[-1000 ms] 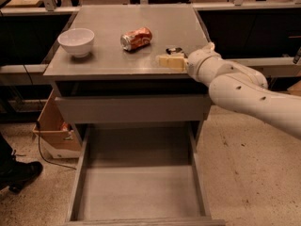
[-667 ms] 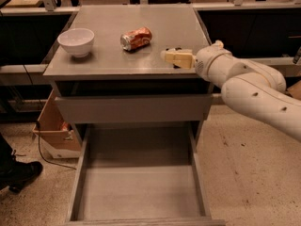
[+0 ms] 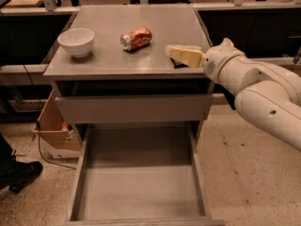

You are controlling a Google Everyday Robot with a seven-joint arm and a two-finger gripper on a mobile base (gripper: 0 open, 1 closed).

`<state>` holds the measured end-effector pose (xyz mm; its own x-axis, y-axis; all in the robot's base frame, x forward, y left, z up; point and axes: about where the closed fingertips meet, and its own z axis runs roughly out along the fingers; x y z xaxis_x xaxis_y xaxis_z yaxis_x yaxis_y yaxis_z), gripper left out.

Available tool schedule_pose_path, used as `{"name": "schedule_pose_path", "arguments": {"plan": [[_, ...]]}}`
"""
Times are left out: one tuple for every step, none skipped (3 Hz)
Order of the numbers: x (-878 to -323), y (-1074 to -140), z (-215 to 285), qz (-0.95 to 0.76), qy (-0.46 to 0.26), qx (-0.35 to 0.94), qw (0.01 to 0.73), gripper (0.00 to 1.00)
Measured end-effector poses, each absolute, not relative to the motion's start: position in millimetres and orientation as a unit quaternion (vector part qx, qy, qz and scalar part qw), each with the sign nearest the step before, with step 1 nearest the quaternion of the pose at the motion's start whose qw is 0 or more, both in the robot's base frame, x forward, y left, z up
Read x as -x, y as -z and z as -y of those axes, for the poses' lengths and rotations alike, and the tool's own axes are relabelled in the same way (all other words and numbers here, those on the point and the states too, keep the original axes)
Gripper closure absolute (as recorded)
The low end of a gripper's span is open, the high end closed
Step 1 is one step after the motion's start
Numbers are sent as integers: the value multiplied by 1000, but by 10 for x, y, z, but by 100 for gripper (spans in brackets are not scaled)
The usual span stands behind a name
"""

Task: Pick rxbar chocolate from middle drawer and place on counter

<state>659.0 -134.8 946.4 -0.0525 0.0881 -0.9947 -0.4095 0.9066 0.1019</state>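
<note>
My gripper (image 3: 181, 55) is low over the front right corner of the counter (image 3: 117, 60), with the white arm reaching in from the right. A small dark sliver, apparently the rxbar chocolate (image 3: 178, 64), shows just under the gripper at the counter's front edge; most of it is hidden. I cannot tell whether it is held or lying on the counter. The middle drawer (image 3: 141, 192) is pulled fully out below, and its grey floor is bare.
A white bowl (image 3: 76, 41) stands at the counter's left. A crushed orange soda can (image 3: 136, 38) lies in the middle. A shut drawer front (image 3: 134, 108) sits above the open drawer. A cardboard box (image 3: 54, 126) and a dark shoe (image 3: 19, 173) are on the floor at left.
The gripper and arm have shifted a little to the right along the counter's front right edge. The bowl, can and drawer have not moved.
</note>
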Motion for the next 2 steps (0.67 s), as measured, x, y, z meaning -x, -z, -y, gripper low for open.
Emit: {"name": "schedule_pose_path", "arguments": {"plan": [[-6591, -9464, 1350, -702, -183, 114, 679, 0], [-6646, -9493, 1819, -684, -202, 62, 698, 0]]}}
